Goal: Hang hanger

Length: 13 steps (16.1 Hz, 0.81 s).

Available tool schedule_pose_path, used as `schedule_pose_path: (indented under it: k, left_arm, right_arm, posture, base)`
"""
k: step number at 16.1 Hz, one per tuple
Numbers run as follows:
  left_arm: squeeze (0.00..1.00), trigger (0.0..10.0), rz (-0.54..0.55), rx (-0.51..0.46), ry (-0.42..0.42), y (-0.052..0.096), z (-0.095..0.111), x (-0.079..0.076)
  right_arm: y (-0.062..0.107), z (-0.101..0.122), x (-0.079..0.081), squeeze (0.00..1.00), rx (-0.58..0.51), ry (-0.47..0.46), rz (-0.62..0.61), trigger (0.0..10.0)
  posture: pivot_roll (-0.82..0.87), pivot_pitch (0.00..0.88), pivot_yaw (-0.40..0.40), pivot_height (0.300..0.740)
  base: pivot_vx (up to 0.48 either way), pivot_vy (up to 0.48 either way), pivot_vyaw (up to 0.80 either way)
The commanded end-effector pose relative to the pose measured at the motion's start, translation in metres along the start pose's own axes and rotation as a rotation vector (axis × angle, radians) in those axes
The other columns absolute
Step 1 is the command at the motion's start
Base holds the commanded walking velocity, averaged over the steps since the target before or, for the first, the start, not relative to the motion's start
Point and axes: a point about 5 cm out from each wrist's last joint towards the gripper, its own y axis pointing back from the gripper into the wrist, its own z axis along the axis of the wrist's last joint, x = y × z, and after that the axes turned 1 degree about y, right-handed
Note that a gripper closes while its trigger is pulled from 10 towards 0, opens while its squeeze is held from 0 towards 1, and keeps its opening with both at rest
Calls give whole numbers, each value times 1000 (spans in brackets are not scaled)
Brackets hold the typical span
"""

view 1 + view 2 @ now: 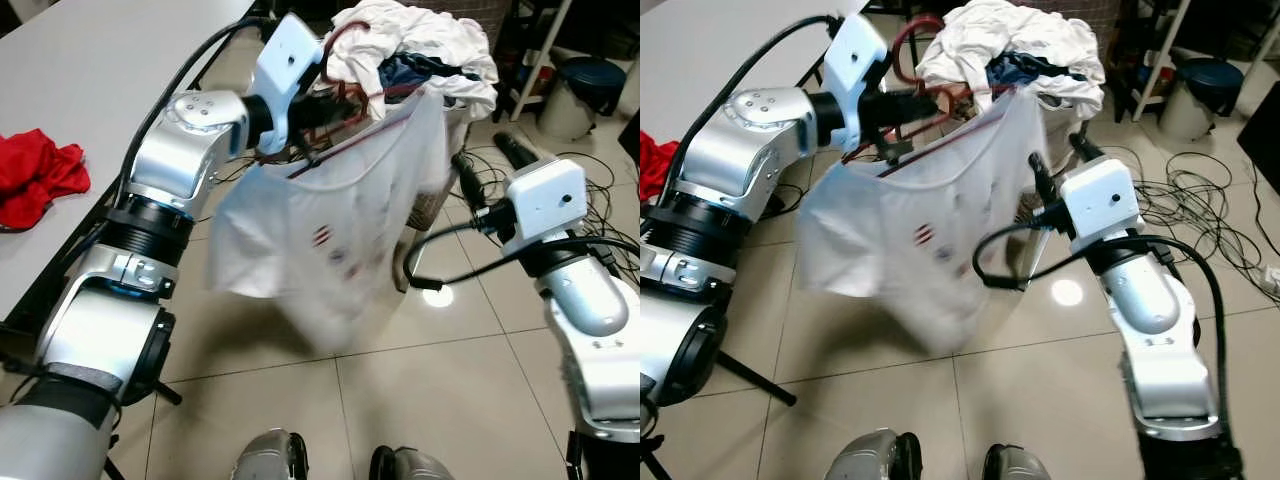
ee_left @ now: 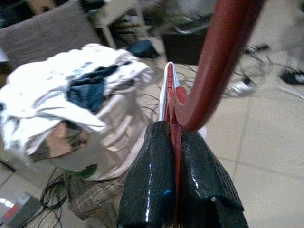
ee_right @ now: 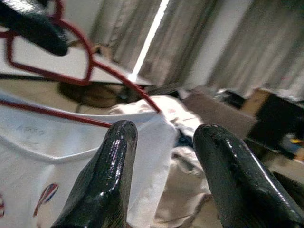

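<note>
Hanger [image 1: 915, 95]: red, carrying a white shirt [image 1: 925, 235], raised above the floor at 12 o'clock.
Left pincer [image 2: 176, 142]: clenched on the hanger.
Right pincer [image 3: 164, 142]: released, near the shirt.

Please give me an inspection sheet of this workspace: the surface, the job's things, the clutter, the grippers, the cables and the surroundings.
Surface: grey table at the robot's left; tiled floor.
Job's things: red hanger carrying a white T-shirt, held in the air.
Clutter: red cloth on the table; laundry basket heaped with clothes.
Grippers: left gripper shut on the hanger's neck; right gripper open, near the shirt's shoulder.
Cables: loose black cables on the floor at the right.
Surroundings: dark bin, curtains.
</note>
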Motion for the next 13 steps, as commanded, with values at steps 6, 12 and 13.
schedule_pose_path:
  k: [6, 12, 13]
  left_arm:
    - [0, 10000, 7, -59, 33, 6, 12, 6]
    - [0, 10000, -110, -72, 49, 7, 14, -13]
    - [0, 10000, -119, -73, 51, 7, 15, -14]
  right_arm:
    - [-19, -4, 0, 0, 69, -94, -153, 10000]
    - [-49, -13, -10, 0, 78, -150, -278, 10000]
    - [-51, -15, -14, 0, 89, -135, -311, 10000]
  posture:
    - [-113, 52, 75, 740]
    - [-97, 54, 70, 740]
    - [-95, 55, 68, 740]
  base:
    - [0, 0, 0]
    - [0, 0, 0]
    - [0, 0, 0]
